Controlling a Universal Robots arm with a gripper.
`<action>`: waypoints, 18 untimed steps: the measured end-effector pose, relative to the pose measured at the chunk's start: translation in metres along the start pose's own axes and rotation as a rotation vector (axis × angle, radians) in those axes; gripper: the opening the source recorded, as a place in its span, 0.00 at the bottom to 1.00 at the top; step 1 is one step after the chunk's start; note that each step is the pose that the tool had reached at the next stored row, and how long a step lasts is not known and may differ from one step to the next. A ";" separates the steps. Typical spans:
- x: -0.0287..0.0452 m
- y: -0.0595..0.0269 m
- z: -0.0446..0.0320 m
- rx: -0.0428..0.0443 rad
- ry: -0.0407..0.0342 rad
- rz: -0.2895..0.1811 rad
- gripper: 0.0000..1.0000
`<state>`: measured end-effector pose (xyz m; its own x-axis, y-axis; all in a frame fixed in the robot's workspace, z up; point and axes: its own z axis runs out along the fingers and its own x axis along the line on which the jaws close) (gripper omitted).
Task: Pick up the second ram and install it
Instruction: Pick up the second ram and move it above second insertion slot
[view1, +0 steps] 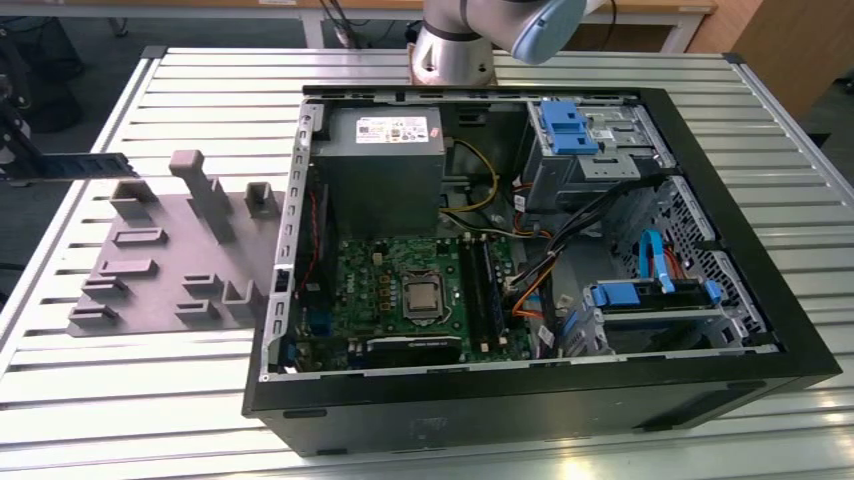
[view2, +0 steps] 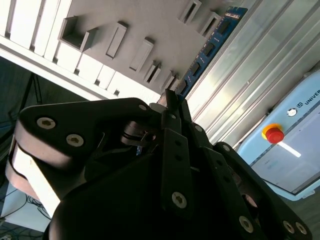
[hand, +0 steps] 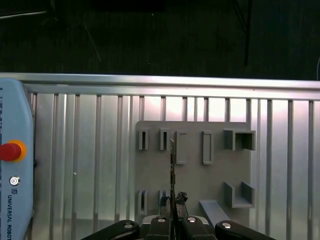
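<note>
**Q:** Exterior view: what does the claw (view1: 27, 165) carry?

**A:** The second ram (view1: 88, 164), a narrow blue stick. The claw is closed on one end of it. The rest projects level toward the grey holder plate (view1: 160, 270), raised above the plate's edge farthest from the computer case (view1: 534, 400) and apart from the plate's posts.

**Q:** And the two wrist views?

**A:** In the second wrist view the black fingers (view2: 172, 103) pinch the ram (view2: 206, 49), and its row of dark chips is seen along the plate's (view2: 150, 20) edge. In the first wrist view the ram (hand: 172, 165) appears edge-on — a thin line running from the claw (hand: 173, 200), seen against the plate (hand: 220, 170) and its rectangular pockets.

**Q:** What surrounds the plate?

**A:** The plate lies flat on the slatted metal bench (view1: 134, 400). The open case stands just beside the plate, with its motherboard (view1: 400, 285) exposed. A pale blue pendant (hand: 15, 200) with a red button (hand: 7, 151) sits at the bench, apart from the plate.
</note>
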<state>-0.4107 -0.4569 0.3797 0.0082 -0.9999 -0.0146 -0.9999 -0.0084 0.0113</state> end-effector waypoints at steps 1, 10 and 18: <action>0.0000 0.0000 -0.0014 0.0001 0.0000 0.000 0.14; -0.0001 -0.0006 -0.0076 -0.0002 0.0002 0.000 0.14; 0.0001 -0.0276 -0.0076 0.0001 0.0000 0.000 0.14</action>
<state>-0.3830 -0.4569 0.3870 0.0082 -0.9999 -0.0146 -0.9999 -0.0083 0.0112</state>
